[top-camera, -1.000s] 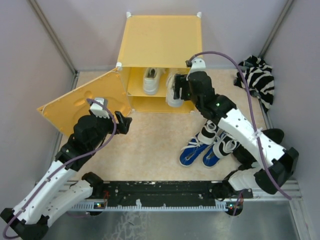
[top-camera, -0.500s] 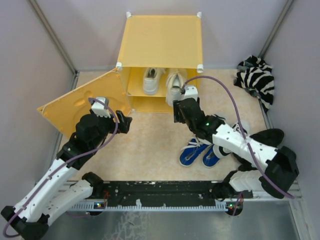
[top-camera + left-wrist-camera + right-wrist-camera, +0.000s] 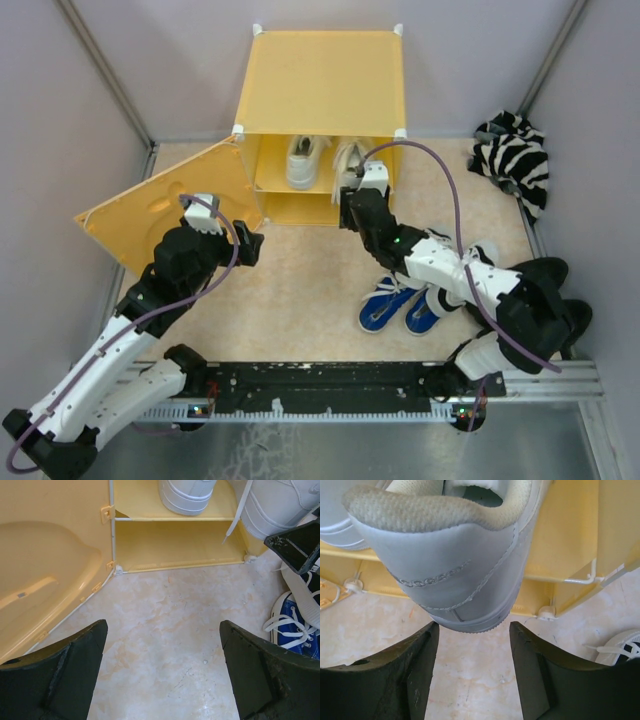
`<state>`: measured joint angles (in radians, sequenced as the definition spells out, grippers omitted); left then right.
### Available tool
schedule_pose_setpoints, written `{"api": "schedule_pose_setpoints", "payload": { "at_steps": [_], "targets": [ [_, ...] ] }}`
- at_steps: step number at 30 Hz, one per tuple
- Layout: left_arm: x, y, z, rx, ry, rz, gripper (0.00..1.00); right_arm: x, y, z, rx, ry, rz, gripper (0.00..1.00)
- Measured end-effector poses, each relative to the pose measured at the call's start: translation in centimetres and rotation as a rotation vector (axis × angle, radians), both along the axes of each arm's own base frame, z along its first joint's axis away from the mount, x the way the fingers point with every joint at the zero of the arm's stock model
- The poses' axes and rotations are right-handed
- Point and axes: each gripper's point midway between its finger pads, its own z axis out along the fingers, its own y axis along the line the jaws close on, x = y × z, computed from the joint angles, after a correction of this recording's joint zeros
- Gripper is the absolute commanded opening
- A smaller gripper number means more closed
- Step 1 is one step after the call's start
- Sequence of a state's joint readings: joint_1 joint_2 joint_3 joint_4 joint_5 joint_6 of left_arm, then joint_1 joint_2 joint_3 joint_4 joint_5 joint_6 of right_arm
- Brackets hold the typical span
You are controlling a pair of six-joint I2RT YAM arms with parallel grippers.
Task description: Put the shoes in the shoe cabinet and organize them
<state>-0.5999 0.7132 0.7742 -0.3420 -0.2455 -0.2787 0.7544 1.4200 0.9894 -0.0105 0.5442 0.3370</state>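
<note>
Top external — striped cloth (image 3: 515, 160) near shoe cabinet (image 3: 320, 80)

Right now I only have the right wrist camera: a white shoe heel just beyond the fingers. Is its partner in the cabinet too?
Observer: Yes, the other white shoe sits in the cabinet on the same level, just left of that one.
Operator: What is left outside it?
Observer: At least a blue pair, lying side by side on the floor, partly under the right arm.
Operator: And the left arm?
Observer: The left gripper is open and empty, above the floor beside the swung-open cabinet door.
</note>
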Motion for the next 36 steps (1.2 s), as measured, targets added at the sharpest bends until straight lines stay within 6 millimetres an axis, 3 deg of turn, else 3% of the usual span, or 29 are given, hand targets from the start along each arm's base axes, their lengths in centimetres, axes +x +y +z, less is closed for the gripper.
{"api": "schedule_pose_setpoints", "payload": {
  "at_steps": [8, 15, 22, 24, 29, 32, 36],
  "targets": [
    [0.1, 0.2, 0.0, 0.011, -0.006, 0.006, 0.99, 2.2, -1.3, 1.6, 0.008, -0.047, -0.068, 0.56],
    [0.1, 0.2, 0.0, 0.015, -0.006, 0.005, 0.99, 5.0, -1.1, 3.2, 0.028, -0.074, -0.095, 0.56],
    [0.1, 0.2, 0.0, 0.015, -0.006, 0.005, 0.99, 6.9, -0.4, 0.5, -0.003, -0.016, -0.094, 0.56],
    [0.1, 0.2, 0.0, 0.015, -0.006, 0.005, 0.99, 7.1, -0.5, -0.4, -0.008, 0.007, -0.085, 0.57],
    [0.1, 0.2, 0.0, 0.015, -0.006, 0.005, 0.99, 6.8, -0.1, -0.1, 0.030, 0.000, -0.053, 0.61],
    [0.1, 0.2, 0.0, 0.015, -0.007, 0.005, 0.99, 5.6, -0.2, 0.2, 0.062, -0.003, -0.009, 0.62],
    [0.2, 0.1, -0.1, 0.016, -0.005, 0.005, 0.99, 3.6, 0.1, 2.1, 0.109, -0.021, 0.057, 0.63]
  ]
}}
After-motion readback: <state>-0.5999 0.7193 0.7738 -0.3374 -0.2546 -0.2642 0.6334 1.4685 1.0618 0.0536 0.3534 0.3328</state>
